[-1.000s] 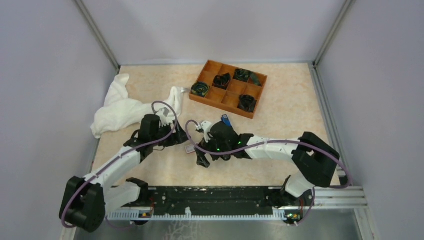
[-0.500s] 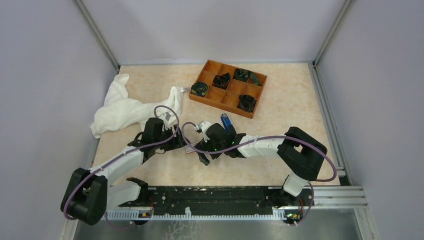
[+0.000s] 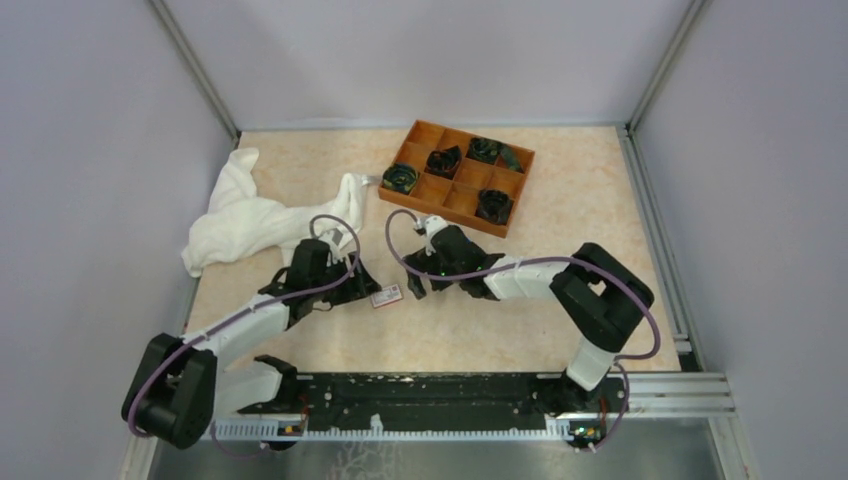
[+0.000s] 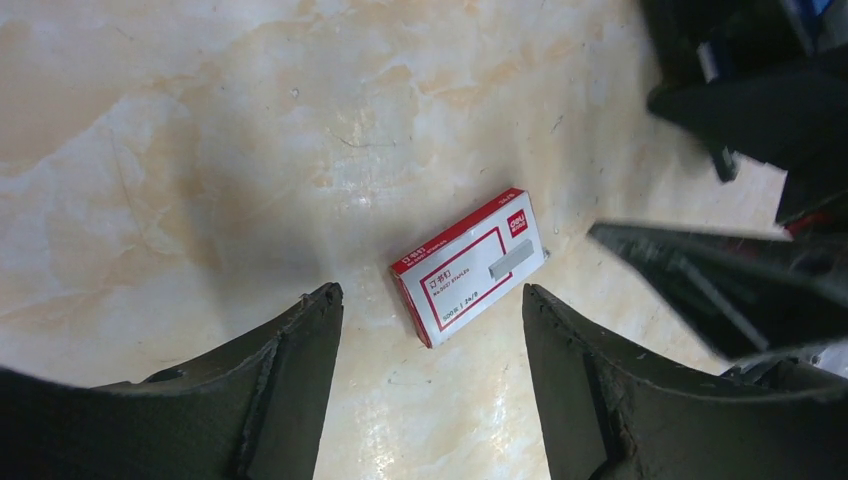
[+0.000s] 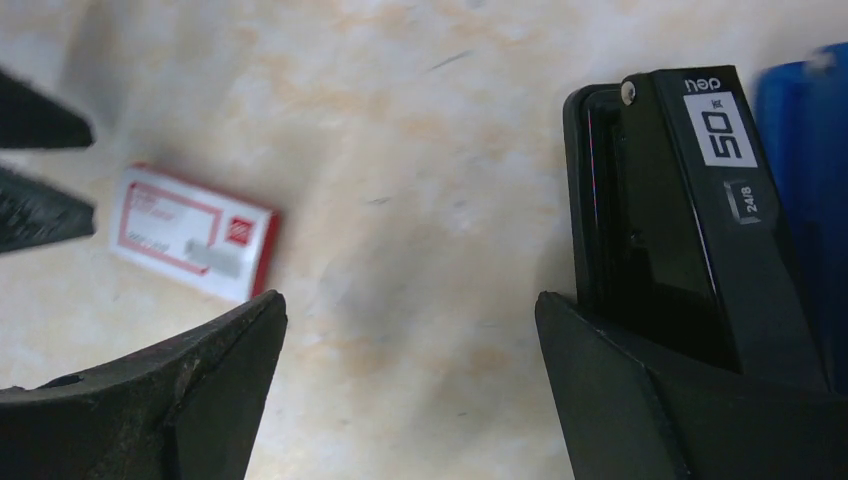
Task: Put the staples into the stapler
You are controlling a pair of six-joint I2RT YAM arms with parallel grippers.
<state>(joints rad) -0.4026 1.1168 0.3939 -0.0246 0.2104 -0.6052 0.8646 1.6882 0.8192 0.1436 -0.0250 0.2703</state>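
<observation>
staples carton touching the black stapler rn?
Apart. The right wrist view shows a broad stretch of bare table between the staples carton and the stapler.

The white, red-edged staples box (image 4: 470,265) is being seen lying flat. The black stapler (image 5: 680,220) is being seen close by, apart.

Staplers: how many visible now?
2. The black stapler lies at the right of the right wrist view. A blue stapler, blurred and cropped, sits beside it at the frame edge. The top view hides both under the right arm.
</observation>
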